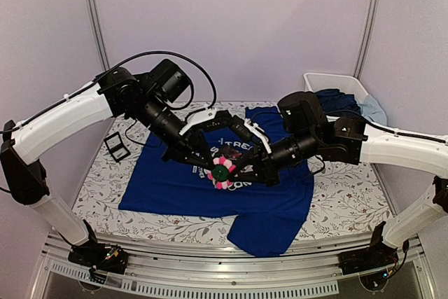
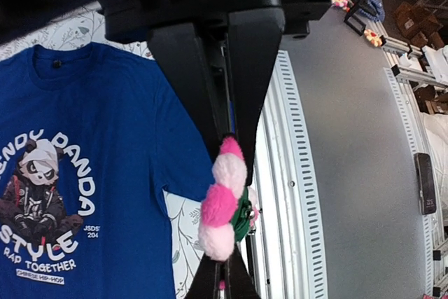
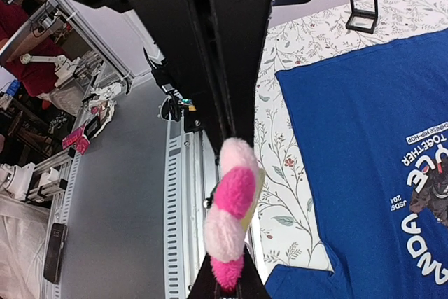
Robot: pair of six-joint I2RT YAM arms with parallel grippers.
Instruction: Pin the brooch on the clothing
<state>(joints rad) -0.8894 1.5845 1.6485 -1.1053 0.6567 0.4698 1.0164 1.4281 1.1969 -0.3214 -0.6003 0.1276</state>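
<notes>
Brooch [image 1: 222, 172] face-up over clothing [image 1: 161, 187]

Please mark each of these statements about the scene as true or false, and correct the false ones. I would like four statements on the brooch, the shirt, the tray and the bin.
1. The left gripper and the right gripper are both shut on the brooch. True.
2. The brooch lies in the small dark tray. False: it is held in the air over the T-shirt, and the tray stands apart, to the left of the shirt.
3. The T-shirt lies on the table with its panda print facing up. True.
4. The white bin at the back right has nothing in it. False: it holds bunched dark-blue and light-blue clothes.
</notes>
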